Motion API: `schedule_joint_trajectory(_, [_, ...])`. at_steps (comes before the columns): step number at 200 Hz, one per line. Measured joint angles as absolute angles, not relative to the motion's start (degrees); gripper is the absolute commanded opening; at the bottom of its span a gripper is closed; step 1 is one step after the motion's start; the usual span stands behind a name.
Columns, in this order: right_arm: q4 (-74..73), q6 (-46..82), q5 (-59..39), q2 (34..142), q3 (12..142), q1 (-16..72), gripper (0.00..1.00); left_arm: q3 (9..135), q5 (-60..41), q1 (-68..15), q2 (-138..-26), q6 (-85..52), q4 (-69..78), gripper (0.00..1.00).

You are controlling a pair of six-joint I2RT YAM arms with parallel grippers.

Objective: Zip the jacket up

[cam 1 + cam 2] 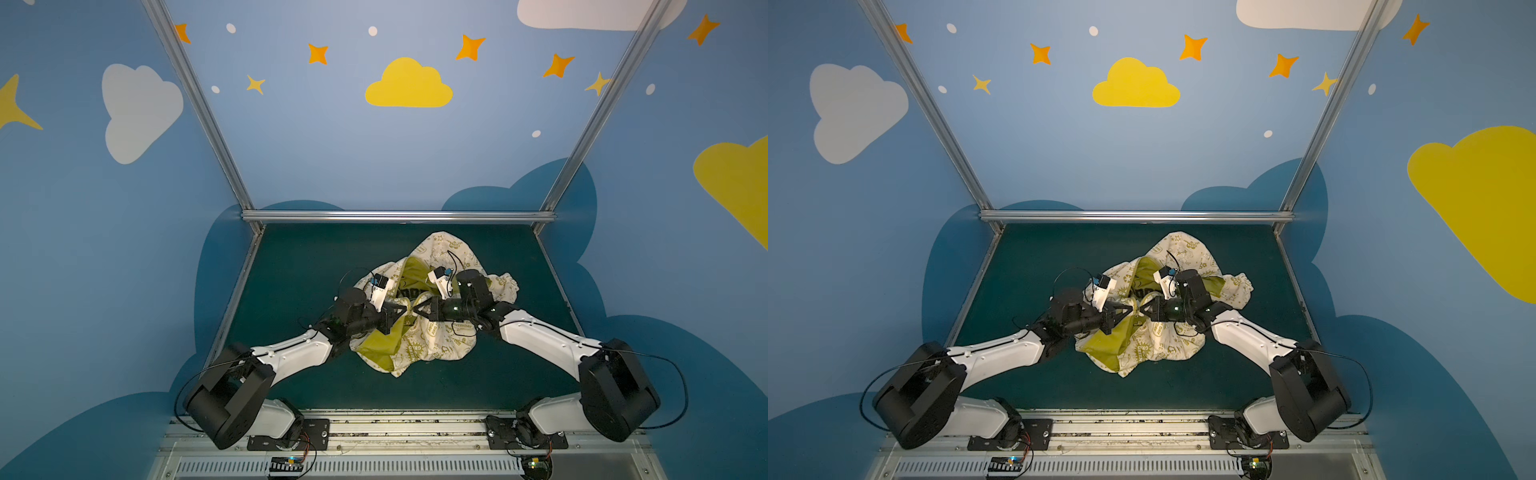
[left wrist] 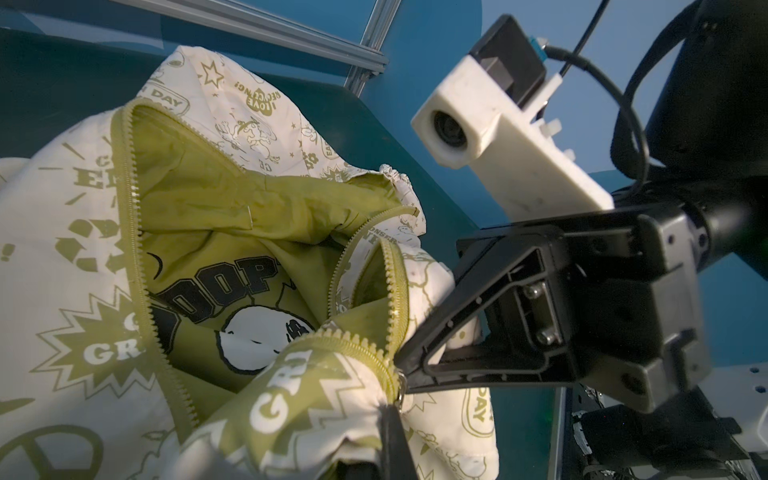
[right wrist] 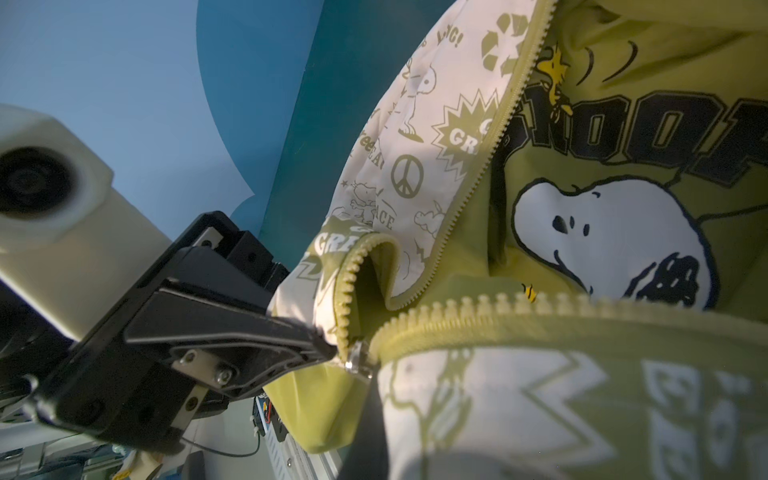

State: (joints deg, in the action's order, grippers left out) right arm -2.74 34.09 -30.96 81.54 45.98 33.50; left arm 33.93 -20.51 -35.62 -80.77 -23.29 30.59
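Jacket [image 1: 434, 336]: crumpled at middle of bench [image 1: 291, 270], front unzipped.
Left gripper [image 1: 405, 308]: clamped on fabric beside slider [image 3: 357, 360].
Right gripper [image 1: 417, 309]: clamped on the facing edge, tip-to-tip.
Zipper [image 2: 129, 199]: runs from slider away toward hood [image 1: 449, 249]; both arms equally near.

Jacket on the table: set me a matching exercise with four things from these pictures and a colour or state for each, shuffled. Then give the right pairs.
Things
1. jacket lining
2. zipper slider
3. table mat
4. left gripper

Colour or state
A. dark teal-green
B. shut on the jacket, right beside the slider
C. olive-green with a Snoopy print
D. silver metal

Pairs: 1-C, 2-D, 3-A, 4-B
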Motion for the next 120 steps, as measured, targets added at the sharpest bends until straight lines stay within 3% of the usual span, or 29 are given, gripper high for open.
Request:
schedule_joint_trajectory(49, [1.7,33.7,-34.0,88.1,50.7,32.9,0.38,34.3,-24.8,-35.0,-82.7,-26.0,28.9,0.03])
schedule_joint_trajectory(80, [4.4,34.0,-33.6,86.6,50.2,33.0,0.61,35.4,-25.0,-35.0,-82.4,-26.4,25.8,0.03])
schedule_joint_trajectory(120, [9.8,34.6,-32.1,79.0,48.0,33.2,0.68,35.7,-23.3,-35.7,-79.8,-26.9,22.2,0.03])
